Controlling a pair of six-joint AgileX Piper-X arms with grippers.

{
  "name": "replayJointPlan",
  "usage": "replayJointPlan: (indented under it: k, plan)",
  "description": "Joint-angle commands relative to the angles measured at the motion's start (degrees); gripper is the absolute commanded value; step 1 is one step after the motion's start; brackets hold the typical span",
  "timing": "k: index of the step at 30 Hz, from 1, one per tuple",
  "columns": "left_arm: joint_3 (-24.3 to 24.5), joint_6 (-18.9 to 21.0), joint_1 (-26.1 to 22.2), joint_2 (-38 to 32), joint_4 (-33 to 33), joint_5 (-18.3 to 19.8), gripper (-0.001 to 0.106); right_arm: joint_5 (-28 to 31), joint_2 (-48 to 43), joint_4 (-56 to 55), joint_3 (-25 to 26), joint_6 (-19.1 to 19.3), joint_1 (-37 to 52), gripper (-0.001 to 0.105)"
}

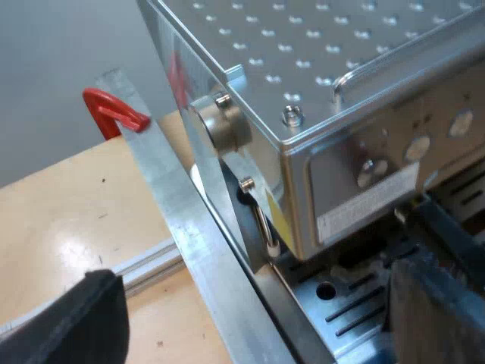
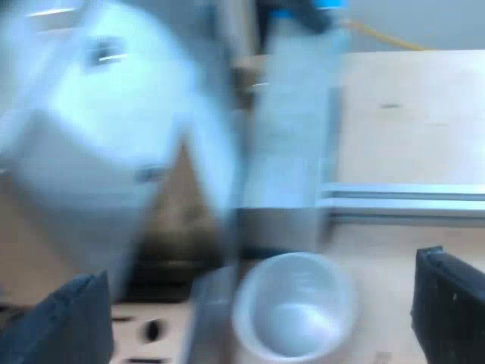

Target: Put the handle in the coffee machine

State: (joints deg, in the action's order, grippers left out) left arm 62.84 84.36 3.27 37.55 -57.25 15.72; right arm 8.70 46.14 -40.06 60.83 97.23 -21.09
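Observation:
The espresso machine (image 1: 318, 83) is close under my left wrist: a dimpled metal top, a row of round buttons along its front and a round knob (image 1: 223, 125) on its side. My left gripper (image 1: 254, 318) is open, its black fingers (image 1: 76, 322) spread wide on either side of the machine's lower corner and slotted drip tray (image 1: 348, 303), touching neither. In the right wrist view the machine (image 2: 106, 152) is a blurred silver block. My right gripper (image 2: 254, 311) is open just above a pale round cup (image 2: 292, 311) standing beside the machine's base.
An aluminium rail (image 1: 189, 250) runs across the wooden table (image 1: 68, 220) along the machine's side, with a red clamp (image 1: 110, 110) at its far end. Another rail (image 2: 402, 199) lies on the table beyond the cup. Something blue (image 2: 303, 7) is blurred past it.

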Motion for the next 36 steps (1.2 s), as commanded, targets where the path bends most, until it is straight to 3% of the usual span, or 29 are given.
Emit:
replayJointPlan:
  k: [1, 8, 14, 17, 25, 32, 36]
  plan:
    - [0.33, 1.33, 0.04, -0.33, 2.2, -0.12, 0.072, 0.0, -2.92, -1.73, 0.63, 3.02, 4.58, 0.08]
    - [0.33, 1.81, 0.04, -0.33, 2.3, -0.12, 0.072, -0.29, -7.84, -5.11, 0.63, 7.22, 16.03, 0.08]
    - [0.33, 1.81, 0.04, -1.13, 1.81, -0.12, 0.072, -10.06, -10.73, -7.44, 0.63, 8.66, 27.98, 0.08]
    - [0.33, 1.81, 0.04, -3.92, 1.81, -0.12, 0.072, -12.84, -13.53, -8.88, 0.63, 11.88, 32.3, 0.08]
    - [-0.33, 1.69, 0.04, -13.15, 1.81, -0.12, 0.072, -15.35, -23.82, -9.03, 0.63, 12.06, 32.82, 0.08]
    - [-6.31, 1.69, 0.04, -22.31, 0.62, -0.12, 0.072, -17.54, -30.58, -11.73, 0.63, 11.9, 32.82, 0.08]
    - [-9.5, 1.03, 0.04, -27.64, -1.43, -0.02, 0.072, -21.87, -36.28, -13.38, -1.31, 11.9, 32.82, 0.08]
